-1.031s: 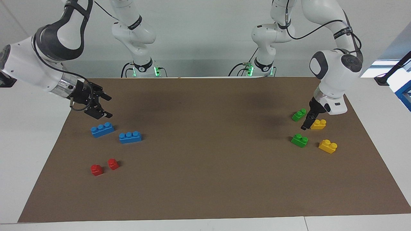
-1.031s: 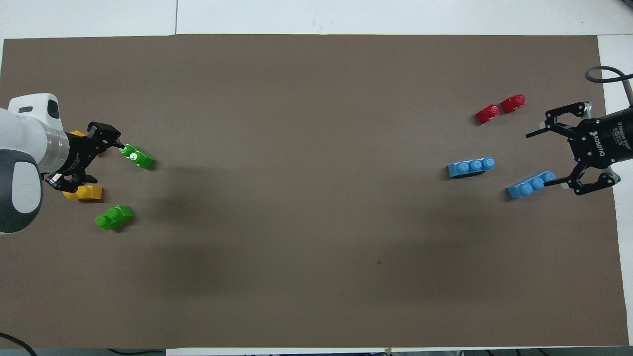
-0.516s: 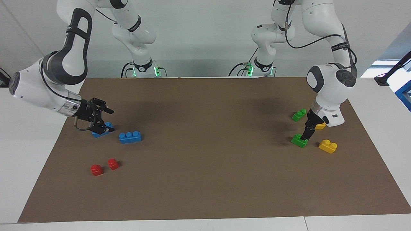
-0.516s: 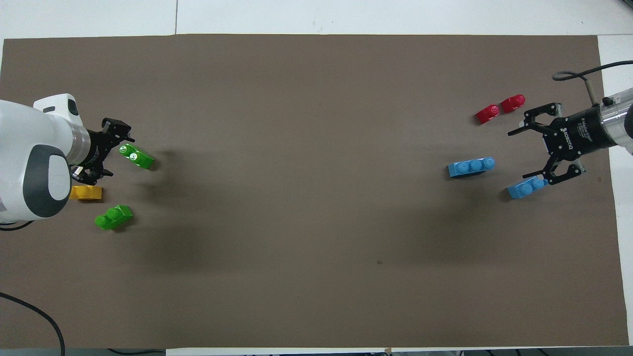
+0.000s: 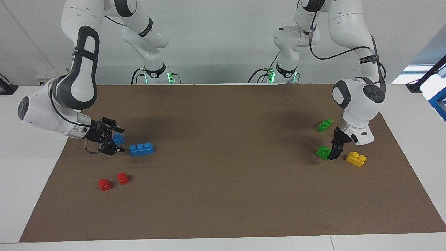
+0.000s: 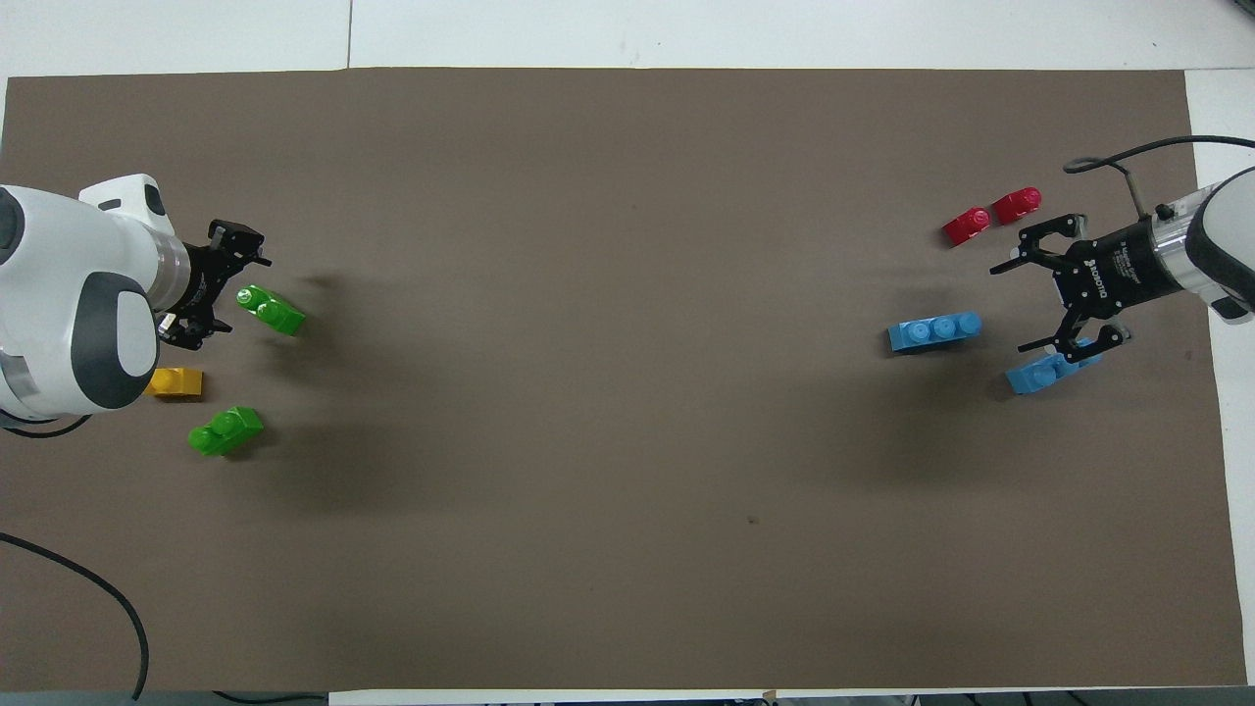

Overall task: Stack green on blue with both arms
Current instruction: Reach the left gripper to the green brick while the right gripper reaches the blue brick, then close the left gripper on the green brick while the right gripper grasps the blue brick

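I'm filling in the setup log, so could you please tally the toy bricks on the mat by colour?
Blue bricks: 2
Green bricks: 2
Yellow bricks: 2
Red bricks: 2
Total: 8 bricks

Two red bricks [image 5: 113,181], second blue brick [image 5: 141,149], second green brick [image 5: 324,124], yellow bricks [image 5: 355,159], brown mat [image 5: 226,195].

At the right arm's end, one three-stud brick [image 5: 118,138] lies nearer the robots than its twin [image 5: 141,149] — two single-stud bricks [image 5: 104,184] lie farther out, side by side. Four two-stud bricks [image 5: 323,152] cluster at the left arm's end.
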